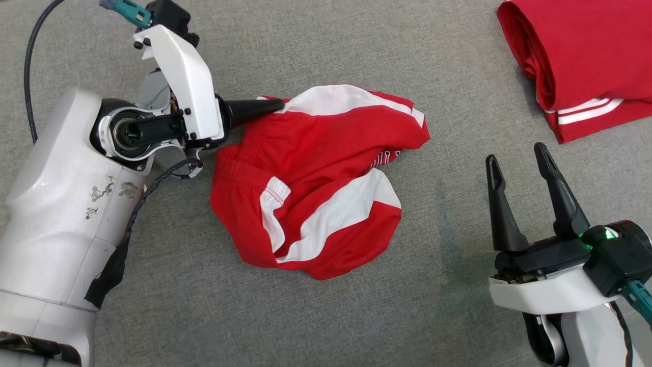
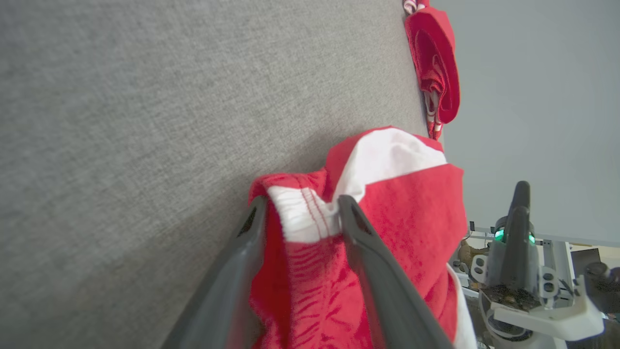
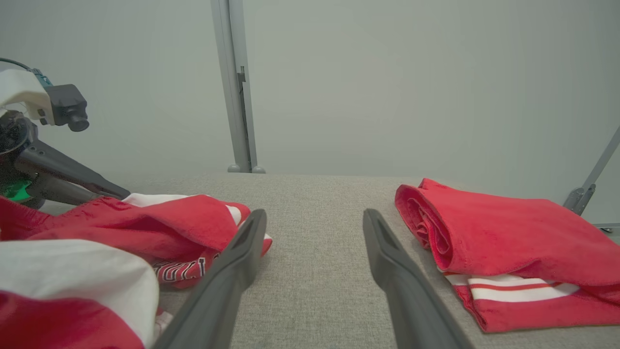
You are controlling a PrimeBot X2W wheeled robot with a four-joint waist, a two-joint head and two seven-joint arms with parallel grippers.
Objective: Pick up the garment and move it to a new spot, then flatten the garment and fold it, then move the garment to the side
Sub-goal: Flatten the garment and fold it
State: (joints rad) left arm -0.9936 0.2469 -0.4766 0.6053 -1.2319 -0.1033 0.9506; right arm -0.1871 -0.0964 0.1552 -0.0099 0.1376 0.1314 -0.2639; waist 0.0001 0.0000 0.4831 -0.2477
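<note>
Two tools: I've got the left tool [image 2: 301, 213] on the cloth; the right tool [image 1: 515, 153] is parked.
Garment [image 1: 316, 178]: red shorts w/ white panels, crumpled in a heap mid-tabletop [image 1: 356, 316], a bit toward the left edge. None of it is lifted that I can see.
Left tool state: fingers apart, one each side of the gathered white edge [image 2: 310, 203], and cloth fills the gap. I can't tell if it's biting or just straddling.
Why there: my read is that the gathered edge is the firmest bit to grab, so the heap should hang open when lifted, not bunch up.
Right tool state: spread wide, nothing between the fingers, over bare tabletop near the right edge, well apart from the Garment.
Why there: prob. out of the way for the 1st pick, and placed to come in for flattening.
Folded pile [image 1: 586, 66]: 2nd red item w/ white stripes, toward the far right corner. It looks done, so I leave it alone.
Left wrist view adds: cloth actually between the fingers. The head view gives me one finger, tip at the heap's far-left side.
Right wrist view adds: the heap's height, lettering [image 3: 179, 271] on a low fold, and the tabletop's far edge.
Head view adds: full outline of the heap + the gap to the Folded pile.
Stage: step 1, pick not yet made.
</note>
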